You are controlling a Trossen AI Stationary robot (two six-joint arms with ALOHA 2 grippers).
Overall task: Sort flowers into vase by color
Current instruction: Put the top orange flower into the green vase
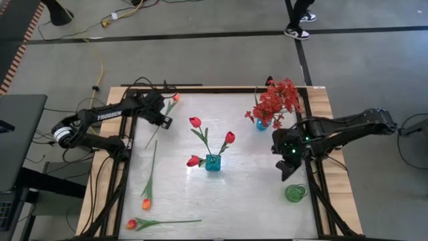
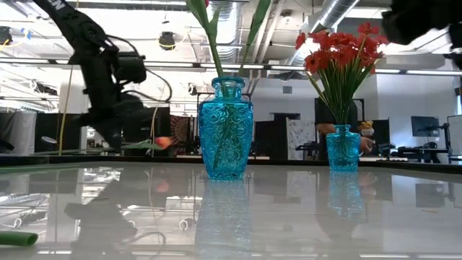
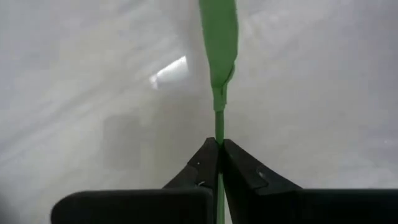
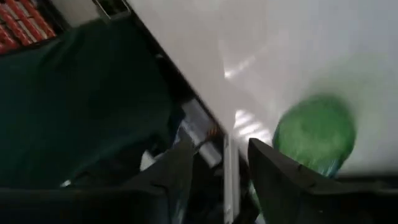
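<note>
Left wrist view: left gripper (image 3: 217, 146) pinched tight on thin green stem (image 3: 219, 118) of orange tulip (image 1: 176, 98), far-left part of white table (image 1: 254, 194). Arm lettering reads "TROSSEN" (image 1: 108, 116). Right gripper (image 4: 221, 155) partly parted, empty, above green vase (image 1: 295, 193). Red tulips (image 1: 195, 122) in centre blue vase (image 1: 212, 163); red sprays (image 1: 276, 100) in far blue vase (image 1: 262, 124). Two more orange tulips (image 1: 146, 203) lie flat near left.
</note>
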